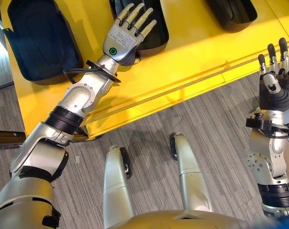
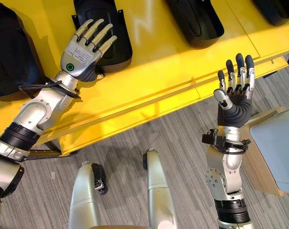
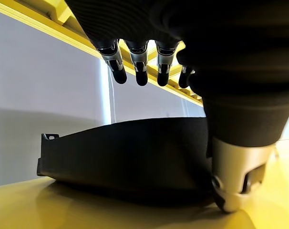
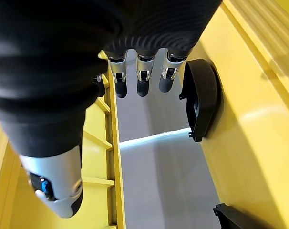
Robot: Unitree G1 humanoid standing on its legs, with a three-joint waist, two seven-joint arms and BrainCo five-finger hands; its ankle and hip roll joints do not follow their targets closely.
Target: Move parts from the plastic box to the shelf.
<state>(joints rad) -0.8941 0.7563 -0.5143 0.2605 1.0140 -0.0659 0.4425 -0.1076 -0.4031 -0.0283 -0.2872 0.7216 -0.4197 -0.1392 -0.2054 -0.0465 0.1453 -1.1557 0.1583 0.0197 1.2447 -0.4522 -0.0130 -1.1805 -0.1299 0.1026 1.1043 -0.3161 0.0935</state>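
Observation:
Several black moulded parts lie on the yellow shelf [image 1: 192, 52]. My left hand [image 1: 123, 40] reaches over the shelf, fingers straight and spread above one black part [image 2: 117, 45]. The left wrist view shows that part [image 3: 130, 152] resting on the shelf under my open fingers [image 3: 118, 69], with the thumb beside its end. My right hand [image 2: 235, 95] is held up off the shelf's front edge, palm turned inwards, fingers straight and holding nothing. The grey-blue plastic box [image 2: 278, 148] stands at the far right, just beside my right forearm.
More black parts lie on the shelf at the far left [image 1: 39, 38] and towards the right [image 2: 197, 19]. A raised lip runs along the shelf's front edge [image 1: 182, 88]. The plastic box rests on a wooden board [image 2: 261, 169] above grey plank flooring [image 1: 149, 129].

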